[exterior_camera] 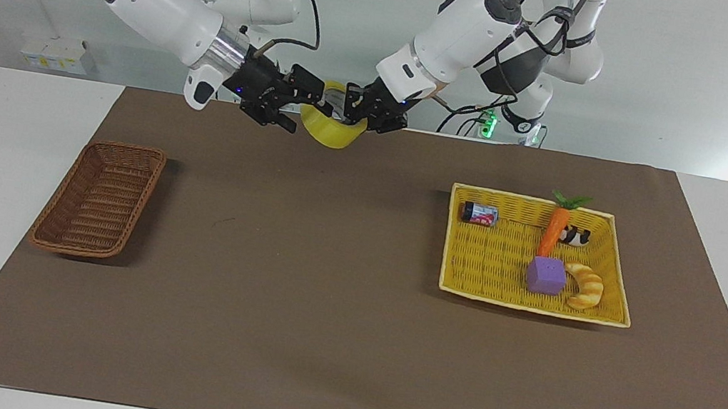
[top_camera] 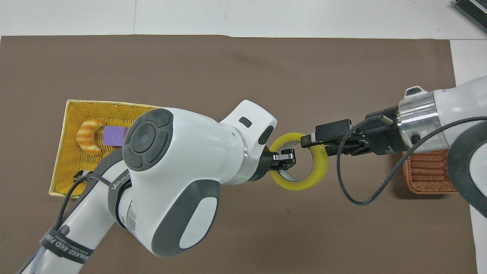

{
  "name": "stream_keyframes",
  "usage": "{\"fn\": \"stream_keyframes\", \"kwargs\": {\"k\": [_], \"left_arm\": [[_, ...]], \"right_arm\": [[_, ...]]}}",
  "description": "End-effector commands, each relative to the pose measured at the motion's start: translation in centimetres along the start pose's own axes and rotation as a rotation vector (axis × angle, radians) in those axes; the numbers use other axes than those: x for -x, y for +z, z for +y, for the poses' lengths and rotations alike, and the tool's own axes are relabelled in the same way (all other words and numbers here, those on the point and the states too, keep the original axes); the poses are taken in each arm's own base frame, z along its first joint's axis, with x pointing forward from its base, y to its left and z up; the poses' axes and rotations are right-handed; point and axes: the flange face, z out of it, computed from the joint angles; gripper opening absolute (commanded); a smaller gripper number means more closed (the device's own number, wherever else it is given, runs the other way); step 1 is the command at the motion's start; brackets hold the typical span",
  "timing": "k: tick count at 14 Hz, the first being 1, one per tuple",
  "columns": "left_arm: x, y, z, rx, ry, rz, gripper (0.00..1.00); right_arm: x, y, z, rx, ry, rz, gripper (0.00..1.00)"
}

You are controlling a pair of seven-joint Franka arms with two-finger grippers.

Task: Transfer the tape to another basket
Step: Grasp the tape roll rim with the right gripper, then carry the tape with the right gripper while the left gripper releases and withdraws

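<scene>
I had the left gripper [exterior_camera: 358, 111] clamped shut and the right gripper [exterior_camera: 308, 96] facing it, both raised mid-desk.

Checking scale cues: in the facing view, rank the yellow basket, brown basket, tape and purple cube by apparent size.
1. Yellow basket
2. Brown basket
3. Tape, held in the air, so its nearness is unsure
4. Purple cube, looking clearly smaller than the tape

Robot lab: paired arms [exterior_camera: 170, 2], table with two baskets
</scene>
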Motion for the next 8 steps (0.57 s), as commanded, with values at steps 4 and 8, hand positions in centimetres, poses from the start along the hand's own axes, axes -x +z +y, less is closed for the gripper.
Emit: {"fn": "stream_keyframes", "kwargs": {"k": [4,8], "left_arm": [[-0.1,-0.8,-0.1,0.039,-0.023,0.018,0.0],[-0.8,-0.8,-0.4,0.064,-0.047,0.022,0.0]], "right_arm": [[1.3,0.5,0.7,0.047,-0.026,-0.038,0.49],[1.6,1.4,0.0,0.077,-0.01,-0.051,0.43]]}}
